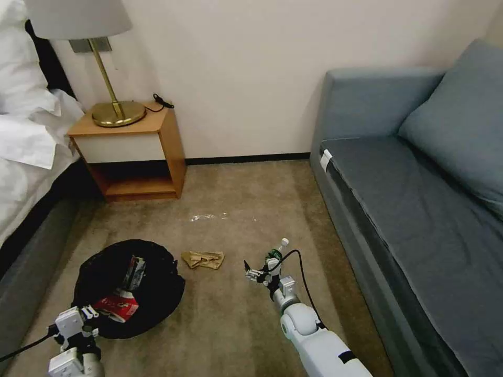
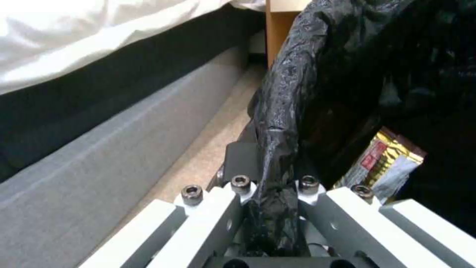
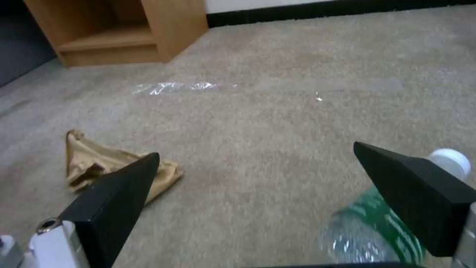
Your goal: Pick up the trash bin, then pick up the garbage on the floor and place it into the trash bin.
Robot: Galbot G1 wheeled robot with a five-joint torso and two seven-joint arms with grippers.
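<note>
With the left gripper (image 2: 270, 208) clamped on the black-bagged trash bin's (image 1: 157, 283) rim, the wide-open, empty right gripper (image 3: 258, 193) (collection under way) must likely close on the clear green-labelled bottle (image 3: 377, 230) beside it.

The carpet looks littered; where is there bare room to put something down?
Bare carpet runs between the nightstand and the sofa. It is crowded nearer the robot: the trash bin, held by the left gripper, the crumpled paper and the bottle by the open right gripper.
</note>
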